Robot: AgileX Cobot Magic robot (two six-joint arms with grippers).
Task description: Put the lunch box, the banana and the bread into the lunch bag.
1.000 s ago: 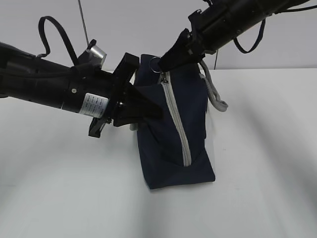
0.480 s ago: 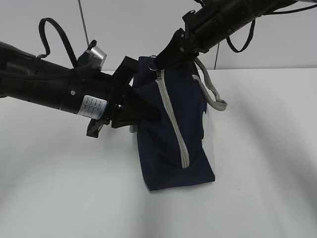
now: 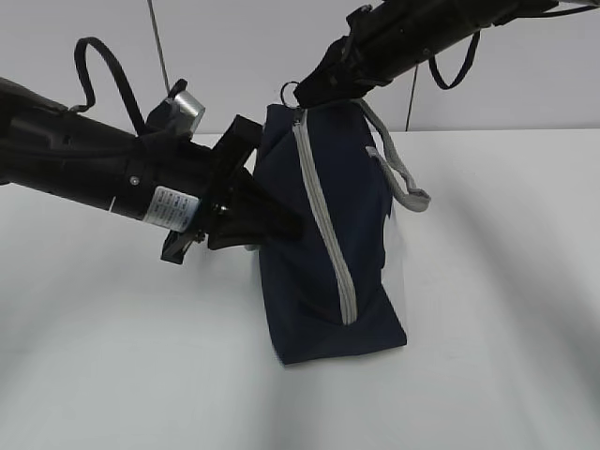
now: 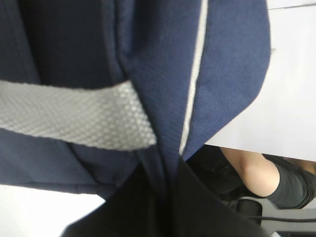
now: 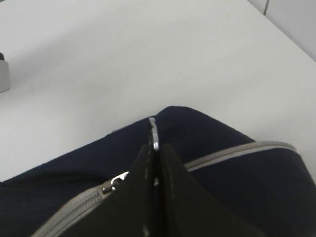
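Observation:
The navy lunch bag (image 3: 323, 253) stands on its end on the white table, its grey zipper (image 3: 323, 220) running down the near face, closed as far as I can see. My left gripper (image 3: 289, 225) is shut on a fold of the bag's fabric (image 4: 165, 148) at its left side, next to a grey webbing handle (image 4: 74, 121). My right gripper (image 3: 307, 94) is shut on the metal ring pull (image 5: 154, 134) at the bag's top, just past the zipper slider (image 5: 114, 181). The lunch box, the banana and the bread are out of view.
The second grey handle (image 3: 398, 169) hangs off the bag's right side. White table (image 3: 506, 309) surrounds the bag. A person's arm (image 4: 254, 173) shows beyond the table edge in the left wrist view.
My right gripper has moved sideways at about the same height with the ring pull, drawing the bag's top corner along. The left gripper keeps its hold, barely shifted.

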